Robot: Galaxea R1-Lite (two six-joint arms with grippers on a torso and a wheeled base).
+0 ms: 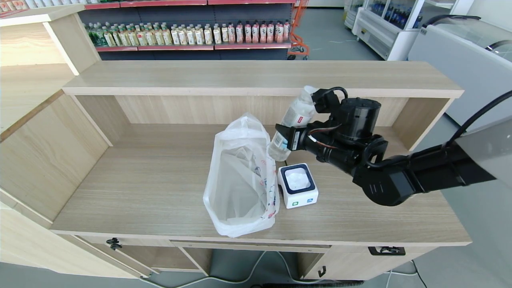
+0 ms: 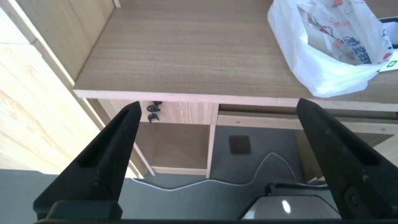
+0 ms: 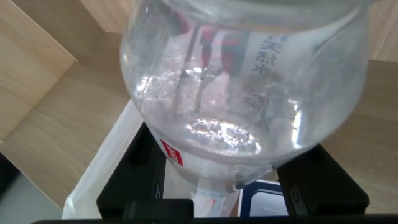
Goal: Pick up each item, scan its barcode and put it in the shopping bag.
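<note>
Wooden tabletop (image 1: 160, 180) in the shop, with the white shopping bag (image 1: 240, 180) standing open and the scanner (image 1: 298, 185) just beside it. The right hand (image 1: 303, 121) grips a clear bottle (image 1: 296, 114), tilted, up above the scanner near the bag's rim. The left hand (image 2: 211, 168) hangs off the tabletop's front edge, spread wide open.

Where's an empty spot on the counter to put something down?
The bare patch of counter lies between the shopping bag and the left side wall. A smaller one is right of the scanner, under the arm. The middle is crowded: bag and scanner sit close, with the bottle in the right end effector above them.
</note>
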